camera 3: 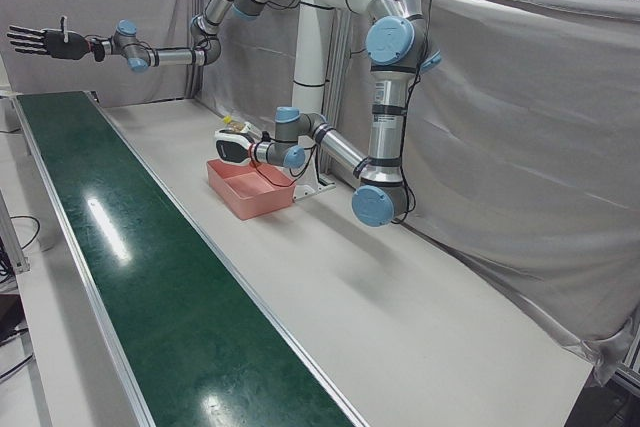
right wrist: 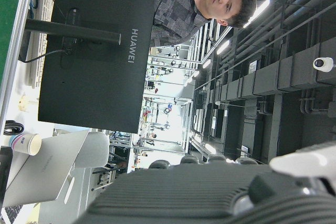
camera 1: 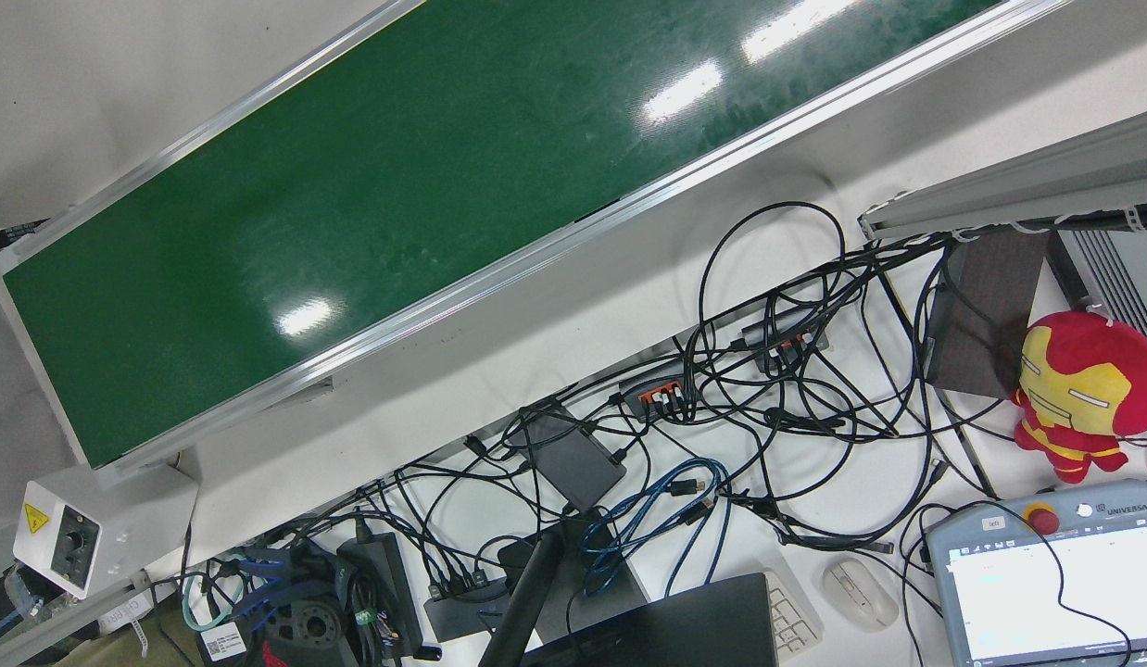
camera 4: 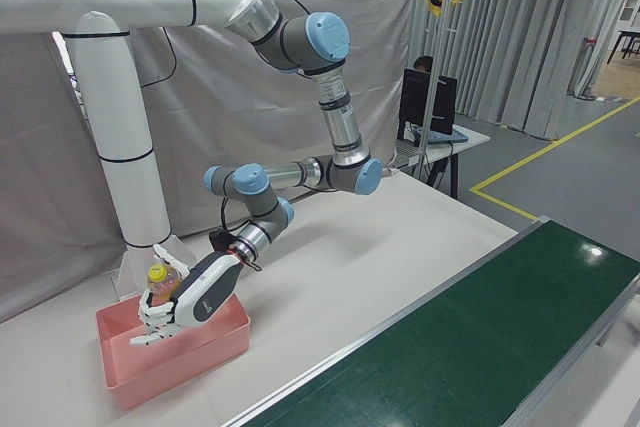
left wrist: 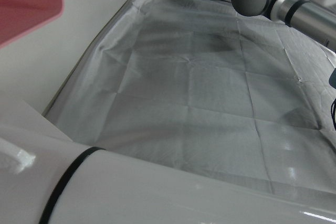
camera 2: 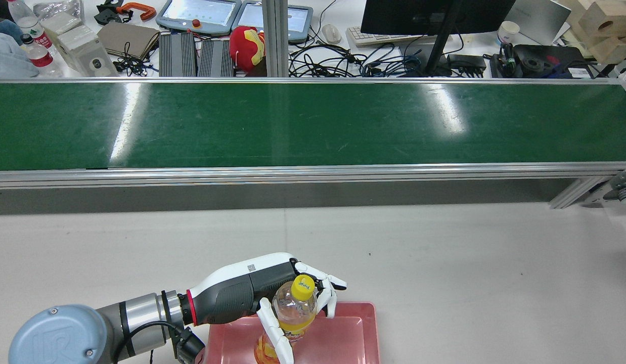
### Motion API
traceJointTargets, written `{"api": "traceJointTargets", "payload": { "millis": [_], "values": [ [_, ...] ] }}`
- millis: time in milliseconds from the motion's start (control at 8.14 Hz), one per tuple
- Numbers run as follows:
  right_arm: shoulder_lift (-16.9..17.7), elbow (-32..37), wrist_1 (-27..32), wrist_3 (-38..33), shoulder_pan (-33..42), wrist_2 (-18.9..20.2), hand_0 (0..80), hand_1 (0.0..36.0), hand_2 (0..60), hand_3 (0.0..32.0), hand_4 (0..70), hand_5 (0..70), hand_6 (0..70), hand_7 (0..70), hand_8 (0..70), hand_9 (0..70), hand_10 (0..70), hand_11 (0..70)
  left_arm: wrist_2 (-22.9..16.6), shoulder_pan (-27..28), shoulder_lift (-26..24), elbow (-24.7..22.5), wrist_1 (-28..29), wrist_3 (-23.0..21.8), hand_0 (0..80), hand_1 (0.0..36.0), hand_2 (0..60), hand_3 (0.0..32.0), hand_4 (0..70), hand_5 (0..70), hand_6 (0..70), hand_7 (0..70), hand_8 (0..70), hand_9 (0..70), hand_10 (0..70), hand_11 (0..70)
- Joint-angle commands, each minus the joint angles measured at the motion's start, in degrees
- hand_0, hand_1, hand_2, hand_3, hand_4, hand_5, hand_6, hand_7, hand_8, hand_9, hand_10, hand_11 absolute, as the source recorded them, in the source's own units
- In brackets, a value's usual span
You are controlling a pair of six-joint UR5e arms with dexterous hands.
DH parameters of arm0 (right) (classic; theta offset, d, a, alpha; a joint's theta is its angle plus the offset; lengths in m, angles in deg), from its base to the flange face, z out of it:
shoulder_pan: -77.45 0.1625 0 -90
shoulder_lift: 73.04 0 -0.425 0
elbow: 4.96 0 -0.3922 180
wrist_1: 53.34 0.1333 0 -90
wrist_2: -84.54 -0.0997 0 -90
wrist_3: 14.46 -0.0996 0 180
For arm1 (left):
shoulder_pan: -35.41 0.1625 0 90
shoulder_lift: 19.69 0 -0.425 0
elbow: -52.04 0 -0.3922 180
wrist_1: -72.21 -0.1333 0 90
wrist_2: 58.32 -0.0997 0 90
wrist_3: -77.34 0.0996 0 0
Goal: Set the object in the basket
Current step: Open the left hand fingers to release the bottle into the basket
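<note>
A clear plastic bottle [camera 2: 294, 309] with a yellow cap and an orange-yellow label stands upright in my left hand [camera 2: 252, 290], whose fingers are open on either side of it. The bottle is over the near-left part of the pink basket [camera 2: 366, 323]. I cannot tell whether the bottle's base touches the basket floor. The same hand [camera 4: 198, 302], bottle [camera 4: 158, 284] and basket [camera 4: 205, 349] show in the right-front view. In the left-front view my right hand [camera 3: 42, 42] is raised high beyond the conveyor's far end, fingers spread and empty.
A long green conveyor belt [camera 2: 313, 124] runs across the station beyond the white table [camera 2: 444, 263]. Behind it a desk holds cables, a monitor, teach pendants and a red plush toy [camera 2: 247, 48]. Grey curtains [camera 3: 520, 127] hang behind the arms.
</note>
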Motion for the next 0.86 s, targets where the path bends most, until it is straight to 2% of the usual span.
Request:
{"api": "traceJointTargets", "payload": {
  "millis": [0, 123, 368, 614, 737],
  "values": [
    [0.00, 0.00, 0.00, 0.05, 0.00, 0.03, 0.0, 0.0, 0.0, 0.0, 0.0, 0.0, 0.0, 0.0, 0.0, 0.0, 0.0, 0.0, -0.05, -0.37, 1.39, -0.54, -0.21, 0.21, 43.6, 0.0, 0.0, 0.0, 0.0, 17.6, 0.0, 0.0, 9.8, 12.7, 13.1, 19.4],
    [0.00, 0.00, 0.00, -0.04, 0.00, -0.06, 0.0, 0.0, 0.0, 0.0, 0.0, 0.0, 0.0, 0.0, 0.0, 0.0, 0.0, 0.0, -0.05, -0.64, 1.39, -1.32, -0.12, 0.21, 40.7, 0.0, 0.0, 1.2, 0.0, 9.0, 0.0, 0.0, 6.8, 8.5, 9.2, 13.7],
    [0.00, 0.00, 0.00, 0.05, 0.00, -0.06, 0.0, 0.0, 0.0, 0.0, 0.0, 0.0, 0.0, 0.0, 0.0, 0.0, 0.0, 0.0, -0.05, -1.51, 1.57, -2.11, -0.12, 0.21, 40.1, 0.0, 0.0, 4.6, 0.0, 2.2, 0.0, 0.0, 1.2, 0.8, 3.8, 5.9],
    [0.00, 0.00, 0.00, -0.04, 0.00, -0.06, 0.0, 0.0, 0.0, 0.0, 0.0, 0.0, 0.0, 0.0, 0.0, 0.0, 0.0, 0.0, -0.05, -1.60, 1.74, -2.12, 0.32, 0.12, 39.6, 0.0, 0.0, 5.4, 0.0, 1.9, 0.0, 0.0, 0.3, 0.0, 3.2, 5.0],
    [0.00, 0.00, 0.00, -0.04, 0.00, 0.03, 0.0, 0.0, 0.0, 0.0, 0.0, 0.0, 0.0, 0.0, 0.0, 0.0, 0.0, 0.0, -0.05, -2.74, 1.74, -2.20, 1.19, -0.05, 39.7, 0.0, 0.0, 4.8, 0.0, 3.3, 0.0, 0.0, 0.7, 0.0, 4.0, 6.2]
  ]
}}
